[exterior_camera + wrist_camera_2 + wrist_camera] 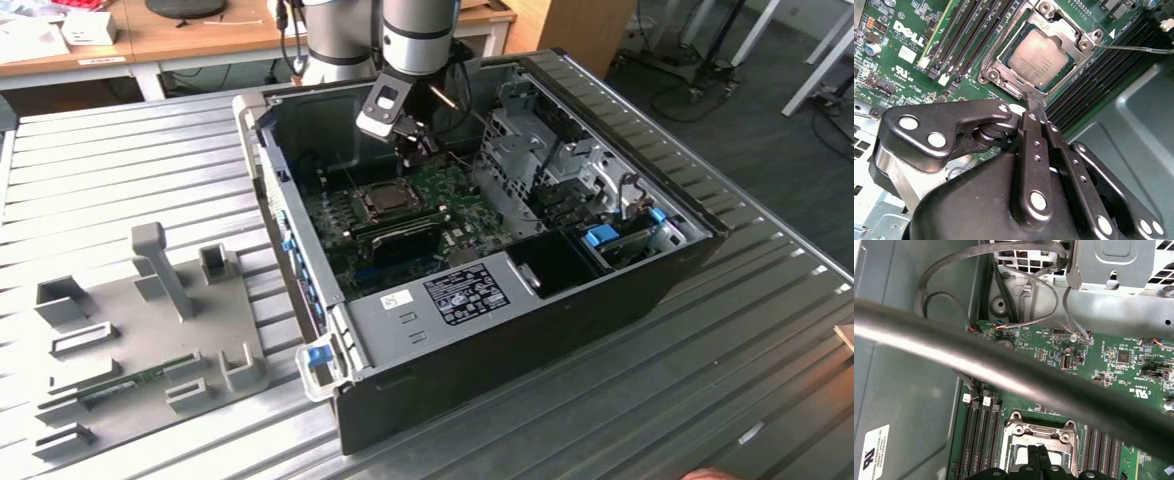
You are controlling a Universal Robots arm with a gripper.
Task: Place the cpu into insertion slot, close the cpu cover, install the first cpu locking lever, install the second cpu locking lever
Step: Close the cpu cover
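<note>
The ribbed metal worktop (694,330) is cut off at the left, right and bottom edges of the exterior view, and much of the open computer case (534,340) lying on it is hidden by its own walls. The arm (419,30) is seen descending almost vertically into the case, its upper part cut off at the picture's edge. In the first wrist view a thick grey-and-dark band (1004,370) is laid diagonally across the green motherboard (1104,355) and hides a strip of it; what the band is cannot be made out. The grey drive cage (1114,262) is only partly shown there. In the second wrist view the tool's own black linkage covers the nearer part of the board. The tool (1029,100) is pointed down at the board with its fingers (1035,131) pressed together and nothing seen between them; its tip is held just beside the edge of the insertion slot (387,197), and contact cannot be confirmed. The cpu cover (1066,32) is seen lying flat over the slot, and the cpu (1038,57) is seated inside, its silvery face exposed through the cut-out. A thin metal lever rod (1134,48) is seen running from the cover's corner to the picture's edge, where it is cut off.
</note>
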